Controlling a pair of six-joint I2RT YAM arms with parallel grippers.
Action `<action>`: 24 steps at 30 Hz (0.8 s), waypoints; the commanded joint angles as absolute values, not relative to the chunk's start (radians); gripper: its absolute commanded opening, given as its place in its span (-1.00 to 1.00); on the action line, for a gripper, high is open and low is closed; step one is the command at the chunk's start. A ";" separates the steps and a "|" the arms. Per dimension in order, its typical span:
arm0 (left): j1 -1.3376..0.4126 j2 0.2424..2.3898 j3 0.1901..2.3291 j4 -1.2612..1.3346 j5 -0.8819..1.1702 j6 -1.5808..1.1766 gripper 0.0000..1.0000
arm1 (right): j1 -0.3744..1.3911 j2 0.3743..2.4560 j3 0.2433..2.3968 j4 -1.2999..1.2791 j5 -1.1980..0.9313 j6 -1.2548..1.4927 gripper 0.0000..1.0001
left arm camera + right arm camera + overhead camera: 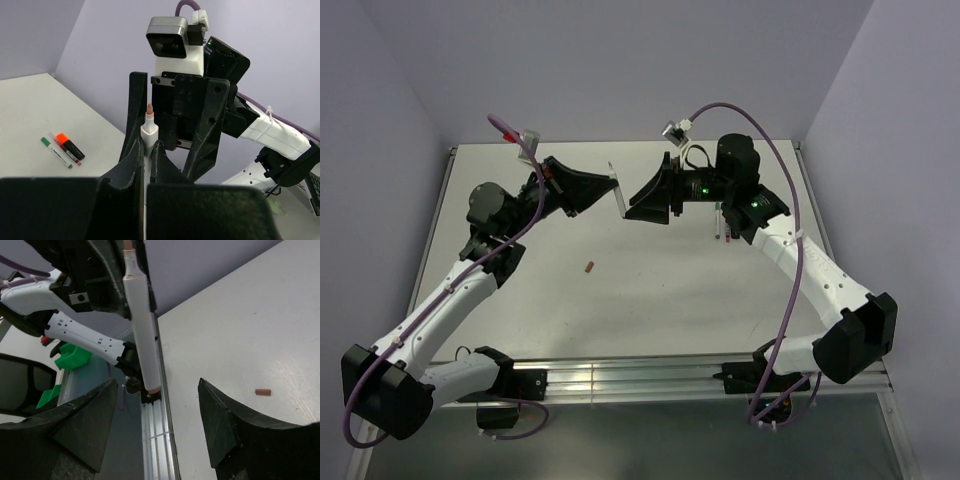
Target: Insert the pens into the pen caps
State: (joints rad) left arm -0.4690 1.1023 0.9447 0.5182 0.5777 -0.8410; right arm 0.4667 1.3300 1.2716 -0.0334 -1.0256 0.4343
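Now the left gripper [147,150] clamps a white pen [149,131] above the far half of the table [650,300]; the open right gripper [156,385] straddles it without touching. Probably this is a handover: next the right jaws must close squarely on the pen.

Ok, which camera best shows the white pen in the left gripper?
Right wrist: nearly the whole barrel of the white pen shows, with its brownish tip. Left wrist shows only the tip end, above the fingers of the left gripper. Top external shows just a small white sliver.

Bright, even light; soft shadows; close foreground blurred.
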 commanded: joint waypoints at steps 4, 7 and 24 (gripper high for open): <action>-0.468 1.111 0.957 0.581 0.552 -0.890 -0.99 | 0.508 1.334 1.278 0.055 -1.075 0.483 0.33; -0.466 1.121 0.971 0.600 0.555 -0.911 -1.00 | 0.514 1.344 1.279 0.072 -1.080 0.505 0.28; -0.471 1.146 0.991 0.635 0.522 -0.939 -1.00 | 0.522 1.390 1.315 0.123 -1.094 0.566 0.00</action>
State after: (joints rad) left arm -0.4690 1.1454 0.9504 0.5789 0.5278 -0.9306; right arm 0.5148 1.3964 1.2701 0.0635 -1.0763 0.5598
